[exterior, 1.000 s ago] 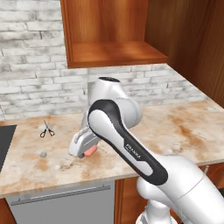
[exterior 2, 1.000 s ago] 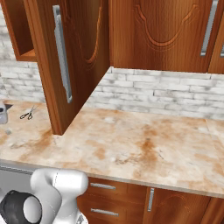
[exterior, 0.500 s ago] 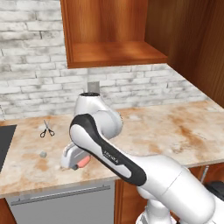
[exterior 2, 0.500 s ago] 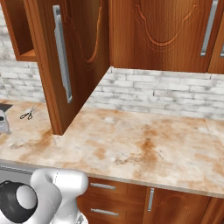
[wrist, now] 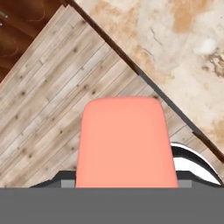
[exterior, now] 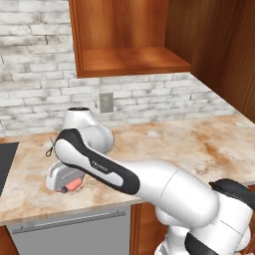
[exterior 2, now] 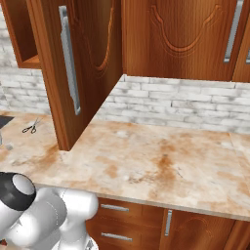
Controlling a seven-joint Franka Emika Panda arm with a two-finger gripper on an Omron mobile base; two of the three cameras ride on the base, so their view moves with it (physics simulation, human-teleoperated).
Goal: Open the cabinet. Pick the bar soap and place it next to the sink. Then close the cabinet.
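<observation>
Two jaws of the white arm's gripper [exterior: 67,187] sit partway open, clamped on the flat salmon-pink bar soap [wrist: 126,142] with rounded corners, which hangs low over the near left part of the mottled beige marble counter [exterior: 199,149], close to its front edge. Right of the dark, nearly black sink [exterior: 6,162], small black-handled scissors [exterior 2: 31,127] lie flat, while the reddish-brown wooden cabinet [exterior: 124,60] stands open, its carved door [exterior 2: 80,63] with a long silver bar handle [exterior 2: 69,63] swung out.

We see a kitchen (a rendered one): marble-look counter [exterior 2: 161,166], brick backsplash [exterior: 35,94], wooden wall cabinet [exterior 2: 80,58], drawers [exterior 2: 117,215] below, sink [exterior: 6,162].
</observation>
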